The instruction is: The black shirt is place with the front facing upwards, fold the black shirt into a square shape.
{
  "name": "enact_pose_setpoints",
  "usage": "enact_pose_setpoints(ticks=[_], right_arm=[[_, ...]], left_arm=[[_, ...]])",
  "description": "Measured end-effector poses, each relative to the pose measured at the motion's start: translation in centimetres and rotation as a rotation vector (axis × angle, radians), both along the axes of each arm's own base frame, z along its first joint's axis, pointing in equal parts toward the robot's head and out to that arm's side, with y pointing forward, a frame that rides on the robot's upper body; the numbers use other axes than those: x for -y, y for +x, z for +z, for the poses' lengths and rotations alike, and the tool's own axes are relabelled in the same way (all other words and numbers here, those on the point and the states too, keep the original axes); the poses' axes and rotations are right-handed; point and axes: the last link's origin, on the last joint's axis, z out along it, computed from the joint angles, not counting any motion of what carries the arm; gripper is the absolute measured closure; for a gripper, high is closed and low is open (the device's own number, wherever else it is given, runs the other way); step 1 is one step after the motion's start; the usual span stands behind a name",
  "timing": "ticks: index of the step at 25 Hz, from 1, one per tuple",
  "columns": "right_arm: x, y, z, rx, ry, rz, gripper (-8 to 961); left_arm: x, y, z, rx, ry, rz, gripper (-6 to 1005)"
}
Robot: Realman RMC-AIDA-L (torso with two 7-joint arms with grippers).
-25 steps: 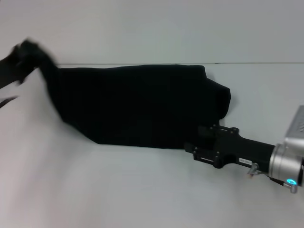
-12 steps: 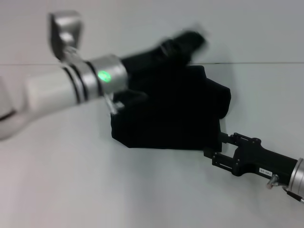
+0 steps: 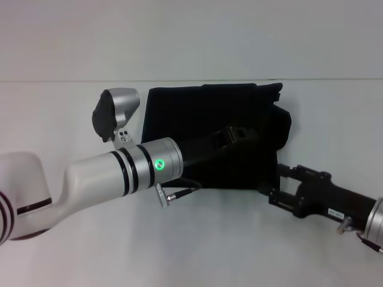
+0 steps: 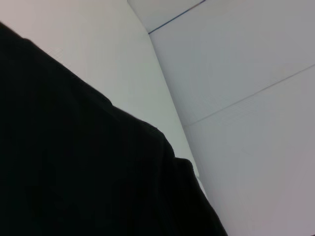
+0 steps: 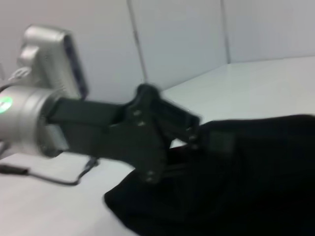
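The black shirt (image 3: 197, 110) lies on the white table (image 3: 197, 245), folded over into a rough rectangle; no lettering or label shows. My left arm reaches across it from the left, and my left gripper (image 3: 254, 130) rests low over the shirt's right half, black against black cloth. The right wrist view shows that left gripper (image 5: 194, 140) down on the shirt (image 5: 256, 187). In the left wrist view, black cloth (image 4: 74, 162) fills the lower part, close to the camera. My right gripper (image 3: 272, 184) is open and empty at the shirt's front right corner.
A wall (image 3: 191, 36) stands behind the table's far edge, just past the shirt. My left forearm (image 3: 119, 173) lies across the left side of the table. Bare table shows in front and to the right of the shirt.
My left gripper swung from the far left across to the right, carrying the shirt's left part over onto its right half, then came down. My right gripper drew back slightly to the right.
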Motion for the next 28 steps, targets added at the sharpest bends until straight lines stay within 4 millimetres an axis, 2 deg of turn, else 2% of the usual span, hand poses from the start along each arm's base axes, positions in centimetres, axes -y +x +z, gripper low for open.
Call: enact_pose_setpoints(ticks=[7,12,17,19,23,24,25,28], right_arm=[[-0.8,0.1,0.7,-0.048,0.059,-0.054,246],[-0.2,1.6,1.7,-0.067,0.108,-0.117,247],[1.2,3.8,2.8,-0.083,0.171,-0.201,248],[1.6,4.3,3.1,-0.094,0.189,-0.223,248],[2.0,4.7,3.8,-0.128,0.219,-0.243,249],[2.1,4.6,3.8,-0.140,0.221,-0.239,249],[2.1,4.4,3.9,-0.151,0.220,-0.231,249],[2.2,3.0,3.8,-0.200,0.202,-0.161,250]], left_arm=[[0.2,0.1,-0.1,0.010,-0.006,-0.003,946],[0.7,0.3,0.1,0.034,0.009,-0.054,946],[1.2,0.8,0.4,0.076,0.004,-0.095,771],[1.4,0.6,0.6,0.080,0.003,-0.108,729],[1.6,-0.1,2.7,0.136,0.041,-0.152,646],[1.8,-1.1,4.3,0.153,0.085,-0.173,625],[1.8,-1.1,4.3,0.153,0.085,-0.173,604],[2.0,-3.2,6.6,0.142,0.154,-0.163,542]])
